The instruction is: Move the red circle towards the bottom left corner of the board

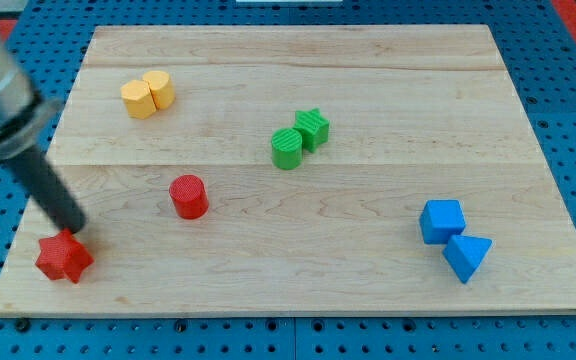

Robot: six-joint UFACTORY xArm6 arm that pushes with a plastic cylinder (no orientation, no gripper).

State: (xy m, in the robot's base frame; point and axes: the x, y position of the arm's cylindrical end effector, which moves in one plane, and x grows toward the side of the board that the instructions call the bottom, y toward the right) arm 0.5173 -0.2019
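My tip (78, 229) rests at the top right edge of the red star (64, 257), near the counter's (298, 290) bottom left corner; the rod has no fingers to open or close. The red circle (188, 196) stands apart, up to the view's right.

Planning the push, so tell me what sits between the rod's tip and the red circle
Nothing: in the camera view, only bare board separates my tip from the red circle. The red star sits just below my tip.
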